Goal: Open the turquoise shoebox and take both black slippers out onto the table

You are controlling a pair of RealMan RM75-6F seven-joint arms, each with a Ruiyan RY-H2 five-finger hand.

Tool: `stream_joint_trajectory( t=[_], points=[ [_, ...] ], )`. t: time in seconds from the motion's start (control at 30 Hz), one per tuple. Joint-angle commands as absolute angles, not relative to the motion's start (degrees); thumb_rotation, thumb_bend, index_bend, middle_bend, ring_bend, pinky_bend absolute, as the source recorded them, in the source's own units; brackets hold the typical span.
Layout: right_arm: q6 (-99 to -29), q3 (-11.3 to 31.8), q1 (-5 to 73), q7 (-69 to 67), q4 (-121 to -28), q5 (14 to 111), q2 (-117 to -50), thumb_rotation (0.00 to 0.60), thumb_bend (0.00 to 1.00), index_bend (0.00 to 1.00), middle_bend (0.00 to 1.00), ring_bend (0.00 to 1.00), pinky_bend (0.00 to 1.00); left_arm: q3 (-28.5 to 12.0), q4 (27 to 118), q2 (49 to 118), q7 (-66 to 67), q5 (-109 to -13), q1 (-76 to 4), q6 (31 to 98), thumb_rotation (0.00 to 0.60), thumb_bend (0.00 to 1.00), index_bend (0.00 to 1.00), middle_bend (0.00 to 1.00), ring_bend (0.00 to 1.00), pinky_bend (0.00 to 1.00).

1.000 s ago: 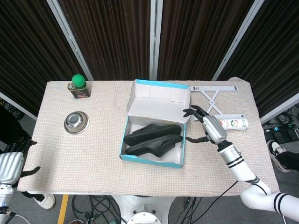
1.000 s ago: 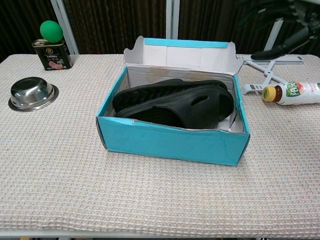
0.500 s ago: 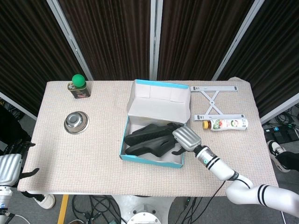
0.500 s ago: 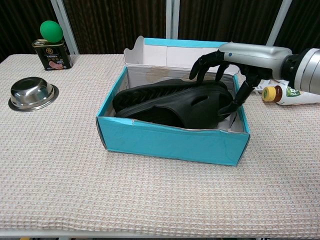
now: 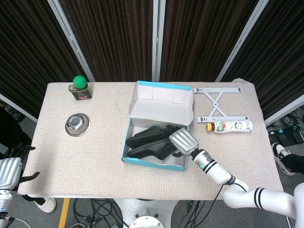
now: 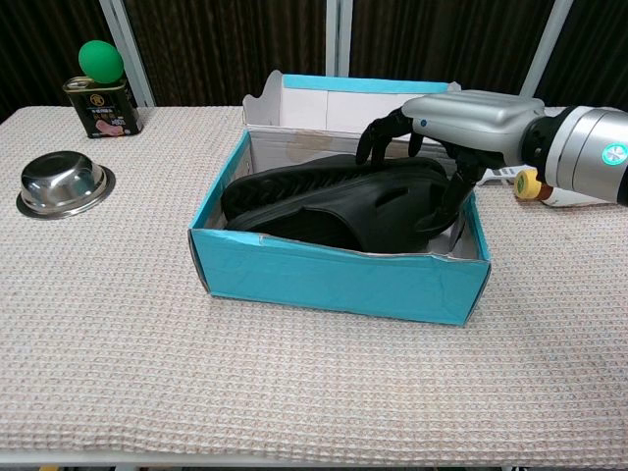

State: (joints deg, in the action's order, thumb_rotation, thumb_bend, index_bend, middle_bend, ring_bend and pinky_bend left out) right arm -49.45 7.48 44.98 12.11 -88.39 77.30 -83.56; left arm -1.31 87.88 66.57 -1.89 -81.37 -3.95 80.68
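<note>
The turquoise shoebox [image 5: 154, 161] [image 6: 334, 277] stands open mid-table, its lid [image 5: 164, 100] upright at the back. Both black slippers [image 5: 148, 140] [image 6: 329, 201] lie stacked inside it. My right hand [image 5: 183, 141] [image 6: 461, 120] reaches into the box's right end. Its fingers [image 6: 378, 132] arch over the top slipper, and the thumb [image 6: 453, 188] comes down beside the slipper's right end. I see no firm grip. My left hand [image 5: 9, 171] hangs off the table's front left corner, fingers apart, holding nothing.
A tin with a green ball on top [image 5: 80, 88] [image 6: 101, 93] stands at the back left, a steel bowl [image 5: 77, 124] [image 6: 62, 183] in front of it. Right of the box lie a white folding stand [image 5: 219, 97] and a bottle [image 5: 230, 126] [image 6: 574, 184].
My right hand has swung in from the box's right side and come down over the right end of the slippers. The left hand has barely moved.
</note>
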Motion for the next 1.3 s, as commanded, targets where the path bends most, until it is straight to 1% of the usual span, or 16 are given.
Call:
stream_joint_trajectory(
  t=[0.03, 0.3, 0.5, 0.6, 0.7, 0.8, 0.87, 0.9, 1.0, 1.07, 1.17, 1.3],
  points=[
    [-50.9, 6.69, 44.81, 16.53, -90.23, 76.68, -84.4, 0.6, 0.0, 0.26, 0.29, 0.12, 0.29, -1.28, 87.6, 66.74, -2.45, -81.41, -3.71, 80.97, 0.6, 0.0, 0.25, 0.21, 0.08, 0.15],
    [-52.9, 6.06, 44.48, 24.06, -91.48, 74.71, -86.56, 0.6, 0.0, 0.26, 0.31, 0.15, 0.3, -1.11, 86.46, 67.26, -3.26, -81.18, -3.63, 80.39, 0.6, 0.0, 0.25, 0.21, 0.08, 0.15],
    [-52.29, 6.58, 45.19, 25.94, -90.01, 72.54, -88.69, 0.6, 0.0, 0.26, 0.31, 0.15, 0.3, -1.3, 86.49, 67.31, -3.34, -80.93, -3.84, 79.98, 0.6, 0.0, 0.25, 0.21, 0.08, 0.15],
    [-51.54, 6.6, 45.73, 26.83, -89.23, 71.51, -89.7, 0.6, 0.0, 0.26, 0.31, 0.17, 0.29, -1.25, 86.33, 67.36, -3.56, -80.84, -3.8, 79.83, 0.6, 0.0, 0.25, 0.21, 0.08, 0.15],
    [-51.55, 6.17, 46.07, 28.43, -88.39, 71.35, -90.69, 0.6, 0.0, 0.26, 0.33, 0.21, 0.31, -1.23, 86.09, 67.45, -3.9, -80.7, -3.74, 79.69, 0.6, 0.0, 0.25, 0.21, 0.08, 0.15],
    [-52.54, 5.59, 45.98, 30.03, -87.51, 71.94, -91.7, 0.6, 0.03, 0.32, 0.4, 0.27, 0.34, -1.21, 85.72, 67.64, -4.26, -80.62, -3.66, 79.63, 0.6, 0.0, 0.25, 0.21, 0.08, 0.15],
    [-53.53, 5.34, 45.8, 30.92, -86.69, 72.49, -92.46, 0.6, 0.08, 0.42, 0.47, 0.31, 0.37, -1.15, 85.48, 67.76, -4.49, -80.7, -3.68, 79.52, 0.6, 0.0, 0.25, 0.21, 0.08, 0.15],
    [-53.83, 5.29, 45.72, 31.09, -86.45, 72.65, -92.68, 0.6, 0.1, 0.45, 0.49, 0.33, 0.38, -1.14, 85.42, 67.77, -4.54, -80.72, -3.69, 79.47, 0.6, 0.0, 0.25, 0.21, 0.08, 0.15],
    [-54.95, 5.13, 45.4, 31.17, -85.58, 73.51, -93.4, 0.6, 0.23, 0.59, 0.55, 0.36, 0.41, -1.18, 85.15, 67.88, -4.82, -80.76, -3.72, 79.42, 0.6, 0.0, 0.25, 0.21, 0.08, 0.15],
    [-55.58, 5.26, 45.25, 30.59, -85.54, 74.2, -93.39, 0.6, 0.28, 0.64, 0.56, 0.36, 0.41, -1.19, 85.0, 67.94, -4.91, -80.83, -3.73, 79.44, 0.6, 0.0, 0.25, 0.21, 0.08, 0.15],
    [-56.49, 5.9, 45.22, 28.78, -86.18, 75.65, -92.59, 0.6, 0.33, 0.68, 0.58, 0.36, 0.41, -1.19, 84.96, 67.95, -4.93, -80.95, -3.81, 79.37, 0.6, 0.0, 0.25, 0.21, 0.08, 0.15],
    [-57.42, 6.89, 45.47, 25.14, -87.93, 78.41, -90.15, 0.6, 0.34, 0.69, 0.58, 0.36, 0.39, -1.25, 85.2, 67.8, -4.71, -81.09, -3.99, 79.26, 0.6, 0.0, 0.25, 0.21, 0.08, 0.15]
  ],
)
